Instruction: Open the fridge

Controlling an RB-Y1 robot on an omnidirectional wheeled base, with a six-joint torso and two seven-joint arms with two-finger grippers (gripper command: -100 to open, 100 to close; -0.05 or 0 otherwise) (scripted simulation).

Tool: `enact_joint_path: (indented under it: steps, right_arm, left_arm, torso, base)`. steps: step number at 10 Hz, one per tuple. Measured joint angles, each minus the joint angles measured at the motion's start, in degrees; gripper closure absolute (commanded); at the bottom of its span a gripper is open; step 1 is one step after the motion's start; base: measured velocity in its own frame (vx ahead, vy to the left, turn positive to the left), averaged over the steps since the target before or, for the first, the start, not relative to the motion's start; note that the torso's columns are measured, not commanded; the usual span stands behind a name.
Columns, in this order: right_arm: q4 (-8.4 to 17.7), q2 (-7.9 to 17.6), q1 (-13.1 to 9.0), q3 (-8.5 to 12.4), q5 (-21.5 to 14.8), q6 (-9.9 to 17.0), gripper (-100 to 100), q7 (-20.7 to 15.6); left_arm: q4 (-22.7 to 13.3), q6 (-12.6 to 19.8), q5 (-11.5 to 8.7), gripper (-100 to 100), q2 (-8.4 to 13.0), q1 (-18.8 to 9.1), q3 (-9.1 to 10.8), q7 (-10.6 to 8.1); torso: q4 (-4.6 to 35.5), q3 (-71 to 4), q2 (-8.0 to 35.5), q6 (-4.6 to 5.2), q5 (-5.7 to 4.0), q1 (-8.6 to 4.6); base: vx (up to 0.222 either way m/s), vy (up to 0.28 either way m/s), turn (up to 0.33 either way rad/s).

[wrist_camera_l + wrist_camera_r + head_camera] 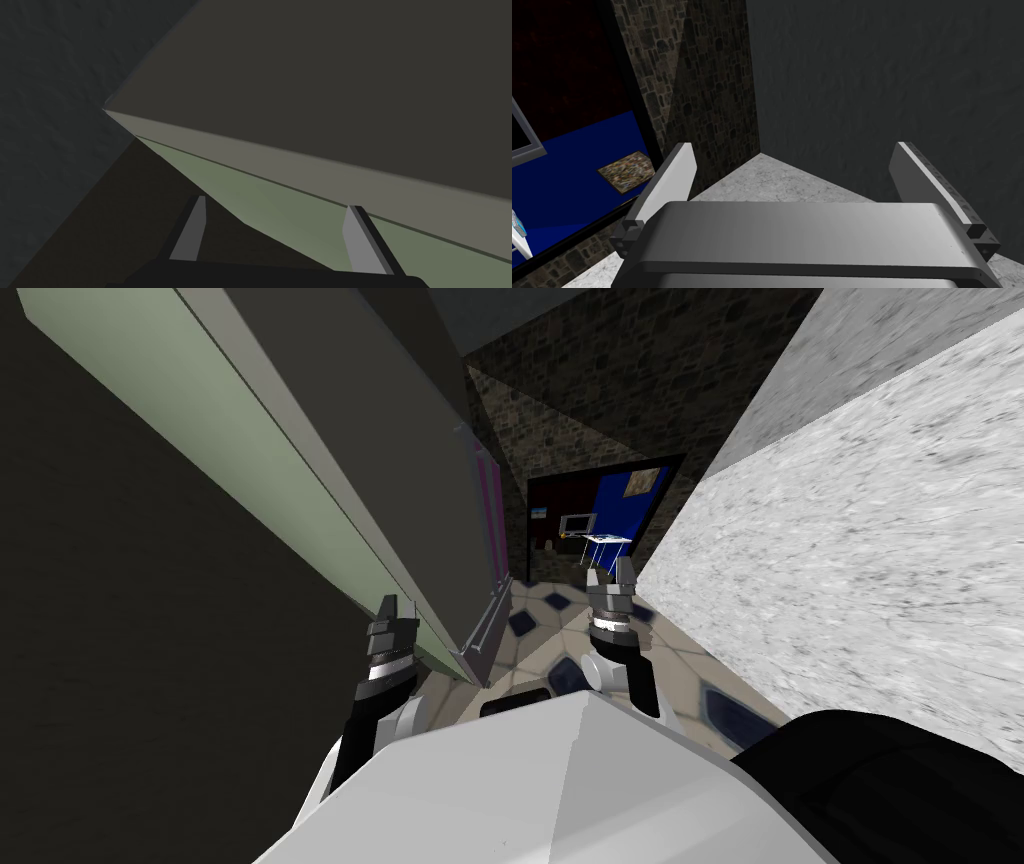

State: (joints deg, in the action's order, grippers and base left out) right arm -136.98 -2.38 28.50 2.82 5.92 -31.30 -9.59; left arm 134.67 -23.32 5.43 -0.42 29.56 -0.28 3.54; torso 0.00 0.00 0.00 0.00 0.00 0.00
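At your 10 to 11 o'clock stands the fridge (300, 498), a tall body with a pale green strip, a grey strip beside it and a dark grey face. A thin seam (300, 191) runs between the green and grey strips, and it looks closed, so judge the door not yet open. The left tool (397, 610) sits low at the near end of the green strip, very near it; you cannot tell whether it touches. Its fingers (192, 235) are spread, pinching nothing, and point across the strip. A thin grey bar handle shows ahead of them.

The right tool (609, 575) is at 12 to 1 o'clock over the tiled floor (560, 638), also spread and empty, well apart from the fridge. The speckled wall (850, 568) fills 2 to 3 o'clock, close on that side. A doorway (600, 503) with a blue room behind it lies at 12.

Step in hand, as a judgement: the reach to the door edge, before any grip.

The next move calls for you to work out which side of the seam is the door. Then set a finger of the left tool on that edge, or on the handle, and pull along the door's arc. Mind the tight aisle, since the wall leaves little room for the swing.
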Motion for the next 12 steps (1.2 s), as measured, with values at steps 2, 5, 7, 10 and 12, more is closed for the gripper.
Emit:
enact_joint_path:
  steps: [2, 5, 7, 10, 12]
  right_arm:
    - [0.0, 0.0, 0.0, 0.0, 0.0, 0.0, 0, 0.0]
    - [0.0, 0.0, 0.0, 0.0, 0.0, 0.0, 0, 0.0]
    - [0.0, 0.0, 0.0, 0.0, 0.0, 0.0, 0, 0.0]
    - [0.0, 0.0, 0.0, 0.0, 0.0, 0.0, 0, 0.0]
    - [0.0, 0.0, 0.0, 0.0, 0.0, 0.0, 0, 0.0]
  left_arm:
    - [0.0, 0.0, 0.0, 0, 0.0, 0.0, 0.0, 0.0]
    - [0.0, 0.0, 0.0, 0, 0.0, 0.0, 0.0, 0.0]
    - [0.0, 0.0, 0.0, 0, 0.0, 0.0, 0.0, 0.0]
    - [0.0, 0.0, 0.0, -100, 0.0, 0.0, 0.0, 0.0]
    - [-1.4, -0.1, 0.0, -100, 2.9, -0.4, -0.04, 0.06]
  torso:
    - [6.0, -12.0, 6.0, 0.0, 0.0, 0.0]
    - [18.5, -36.9, 18.5, 0.0, 0.0, 0.0]
    - [26.9, -53.8, 26.9, 0.0, 0.0, 0.0]
    - [39.6, -79.2, 39.6, 0.0, 0.0, 0.0]
    - [42.0, -84.3, 42.0, 0.0, 0.01, 0.04]
  base:
    - [0.0, 0.0, 0.0]
    - [0.0, 0.0, 0.0]
    - [0.0, 0.0, 0.0]
    - [0.004, 0.002, -0.005]
    - [0.013, 0.008, -0.024]
